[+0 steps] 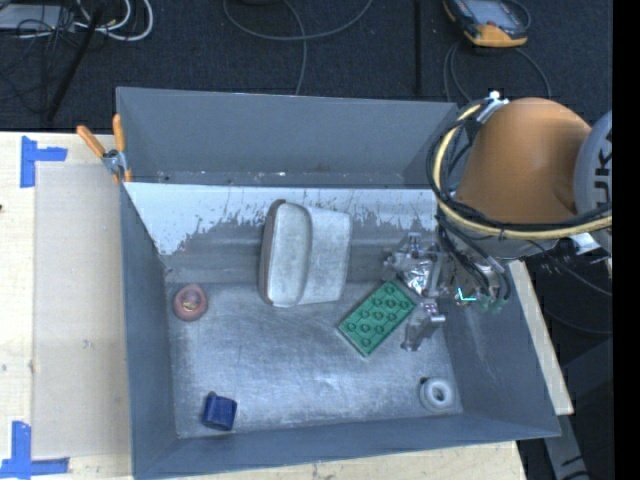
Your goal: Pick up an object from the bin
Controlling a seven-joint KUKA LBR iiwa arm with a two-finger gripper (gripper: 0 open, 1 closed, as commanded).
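**Nothing grasped yet**

Nearest you, a small blue block [218,410] and a grey ring [436,393] lie untouched on the floor of the grey metal bin [300,138]. Beyond them, the gripper [415,300] sits low at right, jaws apart and empty, at the right end of a flat green studded plate [373,319]. Farther back lies a pale grey rectangular block [300,253]. Closing and lifting remain.

"UK" on the arm [601,173]
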